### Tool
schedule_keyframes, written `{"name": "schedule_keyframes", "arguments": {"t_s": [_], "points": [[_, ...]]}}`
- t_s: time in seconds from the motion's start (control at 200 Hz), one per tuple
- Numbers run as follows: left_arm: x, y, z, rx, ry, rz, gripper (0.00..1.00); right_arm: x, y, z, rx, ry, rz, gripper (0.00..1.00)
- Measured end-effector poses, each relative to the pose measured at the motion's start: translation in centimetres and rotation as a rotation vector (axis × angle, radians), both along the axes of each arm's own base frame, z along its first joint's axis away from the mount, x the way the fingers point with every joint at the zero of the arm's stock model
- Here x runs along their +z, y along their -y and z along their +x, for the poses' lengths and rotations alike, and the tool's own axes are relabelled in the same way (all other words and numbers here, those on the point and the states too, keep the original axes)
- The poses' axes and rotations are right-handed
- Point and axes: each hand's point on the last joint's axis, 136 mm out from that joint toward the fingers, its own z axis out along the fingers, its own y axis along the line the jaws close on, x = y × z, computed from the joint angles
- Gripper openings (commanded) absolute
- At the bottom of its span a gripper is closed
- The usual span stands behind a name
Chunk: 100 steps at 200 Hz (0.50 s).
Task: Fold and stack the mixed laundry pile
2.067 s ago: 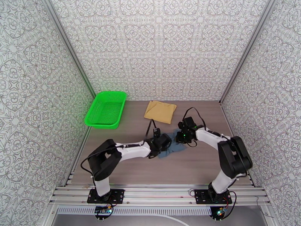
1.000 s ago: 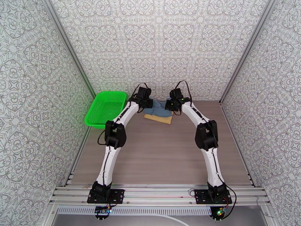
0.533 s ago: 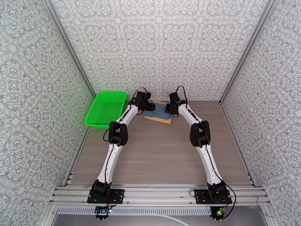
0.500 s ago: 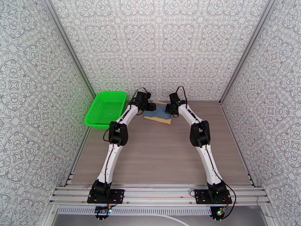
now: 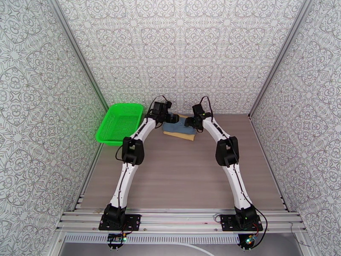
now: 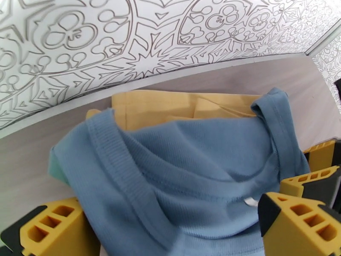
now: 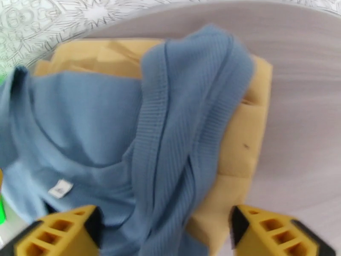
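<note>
Left wrist view: the left gripper (image 6: 170,229) has its jaws wide, astride the blue-grey tank top (image 6: 192,167) and gripping nothing; the right gripper (image 7: 166,231) likewise. The top lies rumpled on the folded mustard cloth (image 6: 170,107), so stacking looks nearly done. Next, both arms should lift clear without snagging straps. Wood-grain table (image 5: 179,176), green basket (image 5: 119,123) to the left, patterned walls (image 5: 183,52) beyond

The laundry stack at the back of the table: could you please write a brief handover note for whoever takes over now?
Left pincer: open, low over the blue tank top.
Right pincer: open, at its other side.
The top lies on the folded yellow cloth, far table edge, near the green basket.
Done: stacked.
Left: smooth the rumpled top, perhaps; pull both arms back.
</note>
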Motion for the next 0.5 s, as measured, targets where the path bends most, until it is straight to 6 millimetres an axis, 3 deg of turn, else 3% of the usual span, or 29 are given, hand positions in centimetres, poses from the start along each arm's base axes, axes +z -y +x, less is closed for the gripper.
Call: {"name": "schedule_keyframes", "arguments": {"t_s": [0.115,0.125,0.15,0.195,0.21,0.22,0.245,0.275,0.335,0.405,0.48,0.5], "points": [[7.0,-1.2,-1.3,0.033,0.102,0.008,0.99,6.4,1.3,-1.4,0.000,0.085,-0.029,0.99],[8.7,-1.5,-1.7,0.042,0.130,0.010,0.99,7.4,1.5,-1.8,-0.001,0.099,-0.033,0.99],[10.3,-1.8,-2.4,0.047,0.149,0.008,0.99,9.0,1.9,-2.5,-0.001,0.118,-0.037,0.99],[15.3,-2.9,-4.4,0.073,0.235,0.000,0.99,12.2,2.7,-3.9,-0.002,0.172,-0.041,0.99],[16.1,-3.1,-4.9,0.080,0.251,0.001,0.99,13.1,2.9,-4.3,-0.002,0.188,-0.042,0.99],[17.7,-3.5,-5.9,0.085,0.279,-0.005,1.00,14.2,3.2,-5.0,-0.004,0.209,-0.043,0.99],[19.6,-4.1,-7.3,0.097,0.316,-0.008,0.99,15.2,3.6,-5.9,-0.001,0.227,-0.046,0.99],[22.3,-5.0,-9.3,0.115,0.375,-0.017,1.00,17.9,4.5,-7.6,-0.007,0.285,-0.045,0.99],[26.8,-7.2,-14.0,0.163,0.506,-0.037,0.99,20.9,5.9,-10.5,-0.016,0.372,-0.050,0.99],[28.8,-10.1,-19.2,0.233,0.601,-0.049,0.99,22.6,7.9,-14.3,-0.033,0.456,-0.069,0.99],[27.9,-14.0,-23.4,0.348,0.655,-0.053,0.99,21.9,10.2,-17.8,-0.065,0.508,-0.105,0.99],[26.8,-15.2,-24.2,0.385,0.654,-0.047,0.99,21.4,10.8,-18.6,-0.076,0.523,-0.116,0.99]]}}
